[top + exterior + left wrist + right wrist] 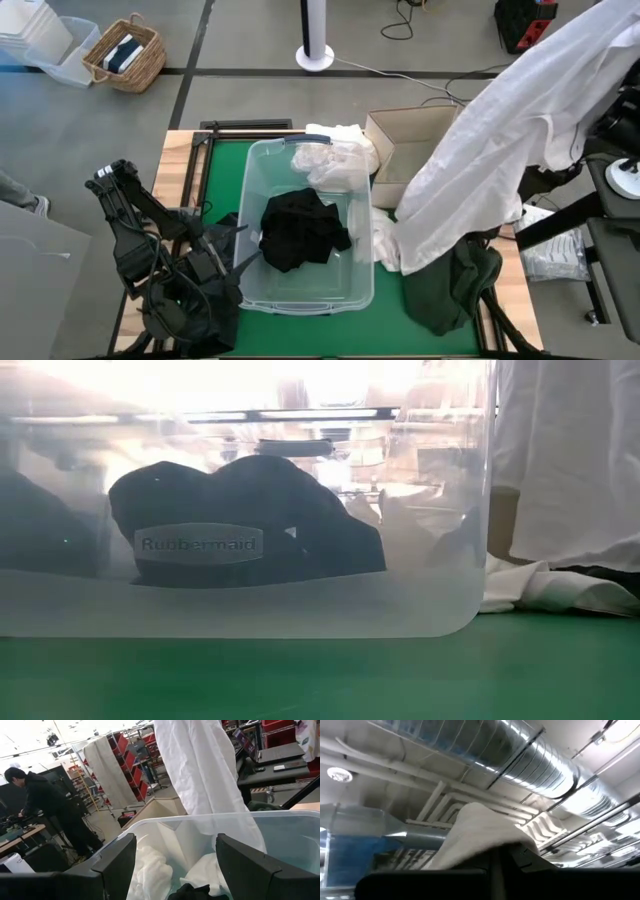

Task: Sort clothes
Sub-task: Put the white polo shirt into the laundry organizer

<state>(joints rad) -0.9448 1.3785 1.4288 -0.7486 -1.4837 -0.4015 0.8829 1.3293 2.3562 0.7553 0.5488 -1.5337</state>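
A large white shirt (500, 140) hangs from my raised right gripper (495, 857), which is out of frame in the high view. The shirt also shows in the low view (570, 460) and the left wrist view (200, 765). The clear tub (362, 290) holds a black garment (300, 230). A dark green garment (460, 285) lies on the table right of the tub. My left gripper (175, 842) is open at the tub's near left corner and touches nothing. My right gripper holds the white shirt high above the table's right side. A bunched part of the cloth (475, 832) lies over the fingers, which hide the place of contact. The shirt hangs slack below, and its lower end (405, 250) reaches the table beside the tub.
A beige cardboard box (405, 135) stands at the far right, behind the hanging shirt. More white cloth (560, 590) lies on the green mat beside the tub. A plastic bag (550, 255) sits at the table's right edge. A person (45, 805) stands in the room beyond.
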